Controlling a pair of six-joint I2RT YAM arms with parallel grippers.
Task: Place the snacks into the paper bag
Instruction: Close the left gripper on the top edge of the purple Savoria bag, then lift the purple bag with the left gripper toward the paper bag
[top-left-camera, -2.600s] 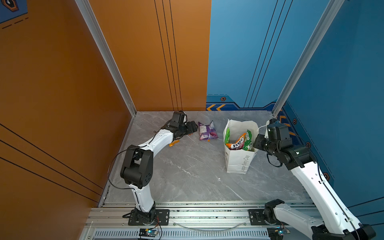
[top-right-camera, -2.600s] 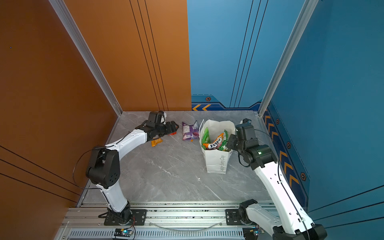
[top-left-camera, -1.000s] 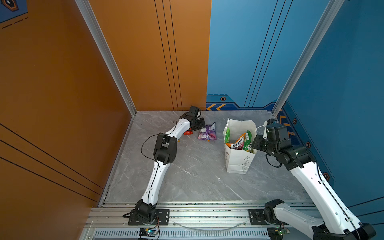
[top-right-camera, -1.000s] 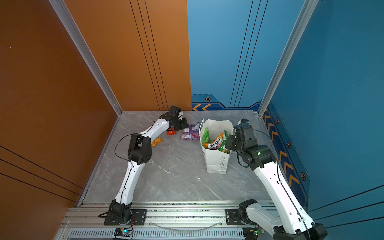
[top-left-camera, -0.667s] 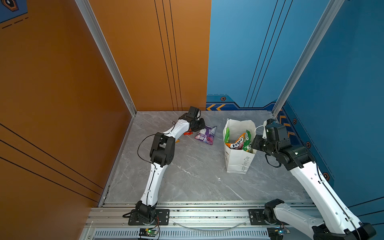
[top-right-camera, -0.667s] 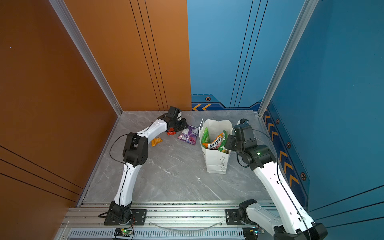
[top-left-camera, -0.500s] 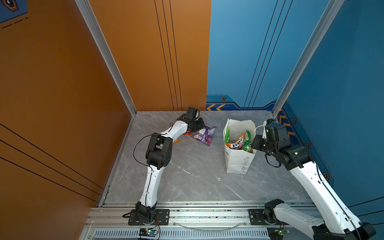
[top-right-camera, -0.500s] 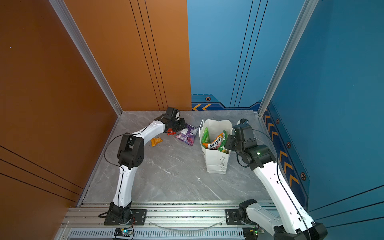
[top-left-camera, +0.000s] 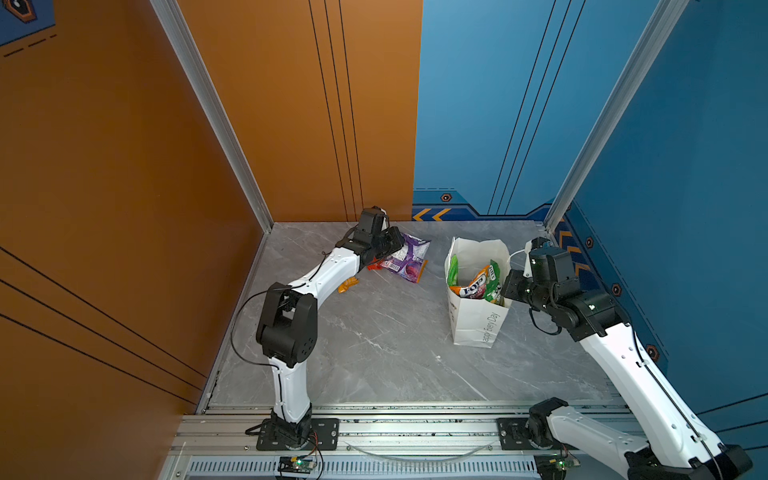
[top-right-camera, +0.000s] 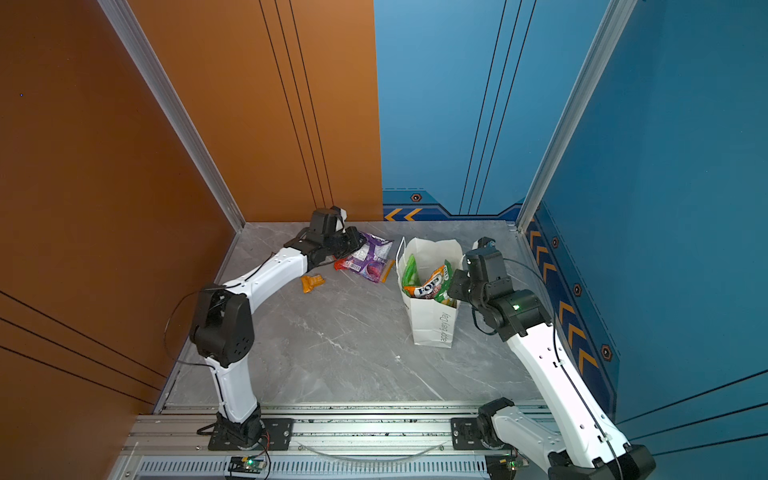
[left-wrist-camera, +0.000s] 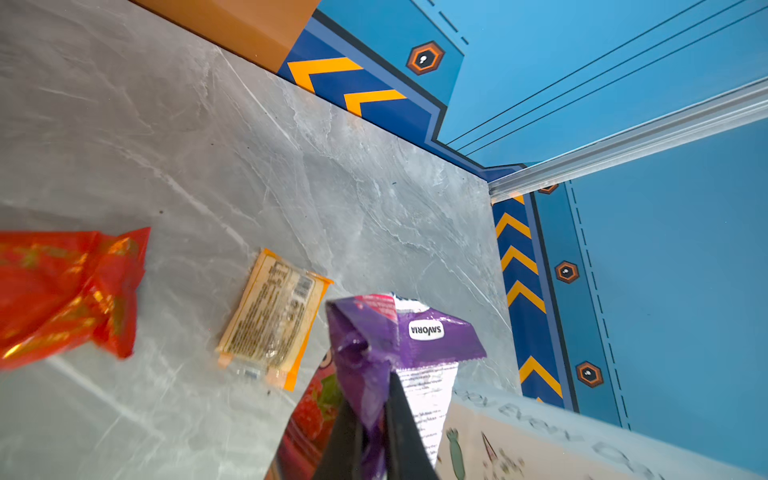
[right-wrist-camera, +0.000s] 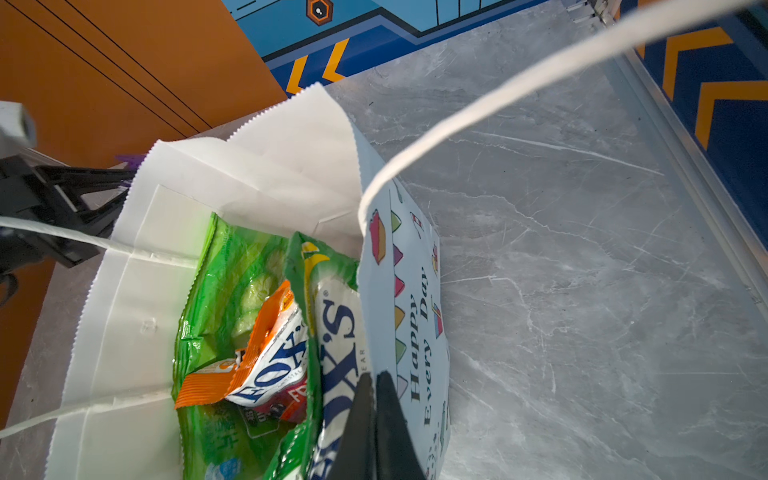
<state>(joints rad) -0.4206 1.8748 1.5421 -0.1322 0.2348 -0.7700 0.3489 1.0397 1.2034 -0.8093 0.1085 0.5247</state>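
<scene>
A: The paper bag (top-left-camera: 478, 328) (top-right-camera: 432, 328), where is it standing?

B: It is standing upright on the grey marbled desk (top-left-camera: 374, 340), right of the middle in both top views, with its mouth gaping open. The right end effector (right-wrist-camera: 375, 378) is pinching the bag's side wall at the rim. Its jaws are closed tight on the paper, one finger inside and one outside.

A: What is sitting inside?

B: A large green chip bag (right-wrist-camera: 232, 270) is leaning against the far inner wall. In front of it an orange FOX'S bag (right-wrist-camera: 266, 365) and a green FOX'S bag (right-wrist-camera: 332, 332) are poking up toward the rim.

A: And outside the bag?

B: The rest are lying well to the left of it, near the back wall. The left end effector (left-wrist-camera: 374, 399) (top-left-camera: 395, 245) is gripping a purple SAVORIA packet (left-wrist-camera: 415, 332) (top-left-camera: 411, 253) by one crumpled edge, jaws nearly closed on the foil. That end is hanging raised; whether the far end is touching the desk I cannot tell.

A: Anything smaller?

B: A fruit print is showing on the purple packet. A red packet (left-wrist-camera: 66, 291) (top-right-camera: 340, 264) is lying beside it, and a yellow-orange packet (left-wrist-camera: 274, 324) is lying flat, printed back up. A small orange packet (top-left-camera: 348, 284) is resting by the left forearm.
</scene>
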